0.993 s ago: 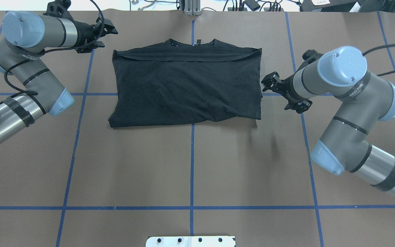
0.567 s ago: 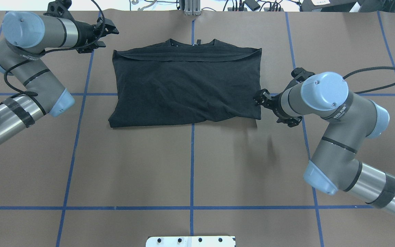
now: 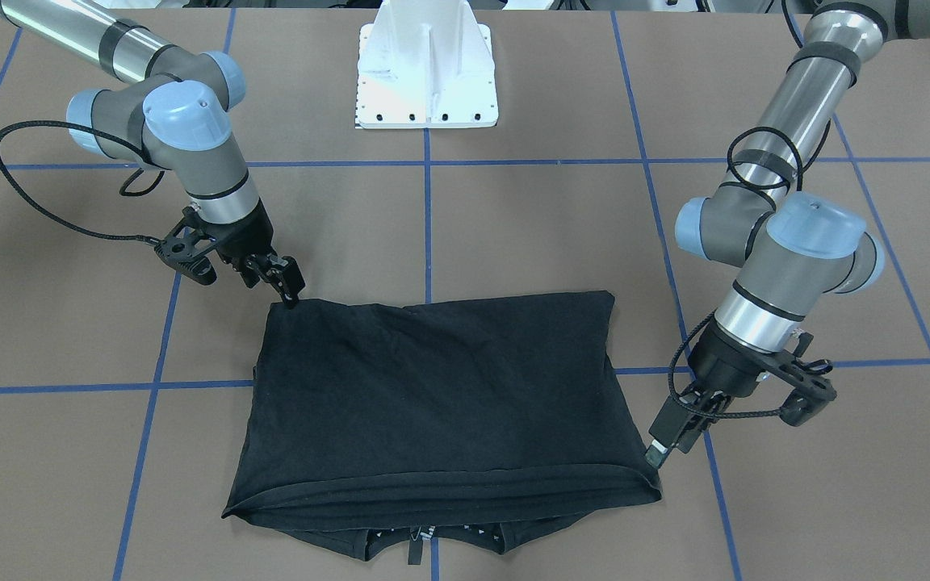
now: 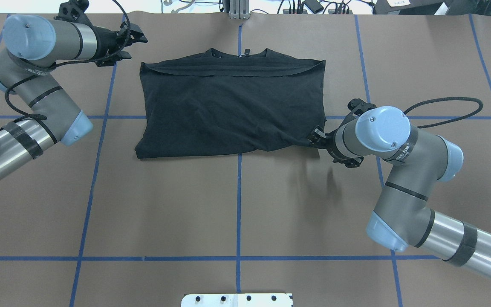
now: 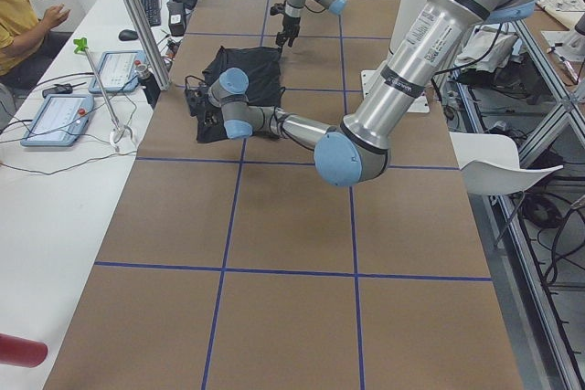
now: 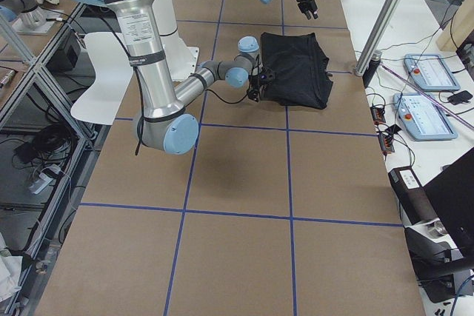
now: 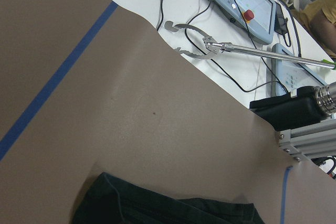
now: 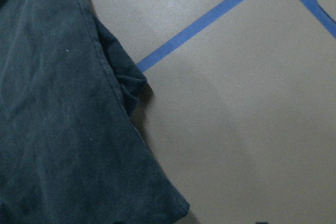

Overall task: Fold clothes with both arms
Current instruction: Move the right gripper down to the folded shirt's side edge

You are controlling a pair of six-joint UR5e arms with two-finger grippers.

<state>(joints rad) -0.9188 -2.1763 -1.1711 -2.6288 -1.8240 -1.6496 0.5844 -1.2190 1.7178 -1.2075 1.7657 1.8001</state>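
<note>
The black T-shirt (image 4: 232,106) lies folded into a wide rectangle on the brown table, its collar at the far edge; the chest graphic is hidden. In the front-facing view the shirt (image 3: 433,395) fills the lower middle. My right gripper (image 4: 313,138) is at the shirt's near right corner, and its fingers look open with the tips (image 3: 283,290) touching the cloth edge. That corner (image 8: 58,129) fills the left part of the right wrist view. My left gripper (image 4: 137,37) hovers open just outside the far left corner, clear of the fabric, as the front-facing view (image 3: 659,448) also shows. Only a strip of shirt hem (image 7: 157,208) shows in the left wrist view.
Blue tape lines (image 4: 239,204) grid the table. The white mounting base (image 3: 426,68) stands at the robot's edge. Beyond the far edge is a white desk with control tablets (image 5: 55,116), a metal grabber tool (image 7: 210,45), an aluminium post (image 6: 381,20) and a seated person (image 5: 23,6).
My right arm has swung in and toward the robot, bringing its gripper from beside the shirt's right edge onto the near right corner. The left arm has barely moved.
</note>
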